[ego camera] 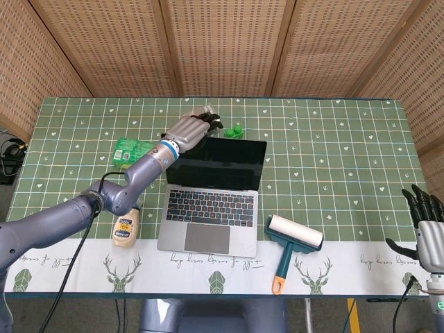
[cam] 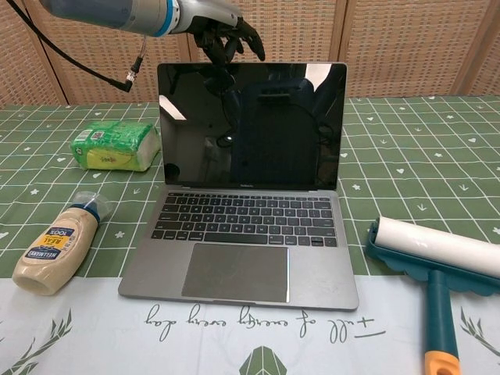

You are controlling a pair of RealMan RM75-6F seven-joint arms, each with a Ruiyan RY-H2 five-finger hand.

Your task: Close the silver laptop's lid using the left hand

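The silver laptop (ego camera: 211,196) sits open near the front middle of the table (ego camera: 333,152), which is covered with a green checked cloth. Its dark screen (cam: 251,125) stands upright, facing the front edge, and the keyboard (cam: 246,219) and trackpad lie flat before it.

The left hand (ego camera: 189,129) is raised above and just behind the top left corner of the lid. In the chest view the same hand (cam: 223,31) hangs over the upper edge of the screen with its dark fingers (cam: 248,39) spread loosely and pointing downward, holding nothing. Whether any fingertip touches the lid edge cannot be told. The grey left arm (ego camera: 118,191) reaches in from the lower left.

The right hand (ego camera: 429,232) rests at the far right front corner, well apart from the laptop, its fingers apart and empty.

A mayonnaise bottle (ego camera: 126,224) lies on its side just left of the laptop, and a green packet (cam: 115,145) lies farther back on the left. A lint roller (ego camera: 291,241) with a teal frame and an orange handle tip lies right of the laptop. A small green object (ego camera: 235,131) sits behind the screen.
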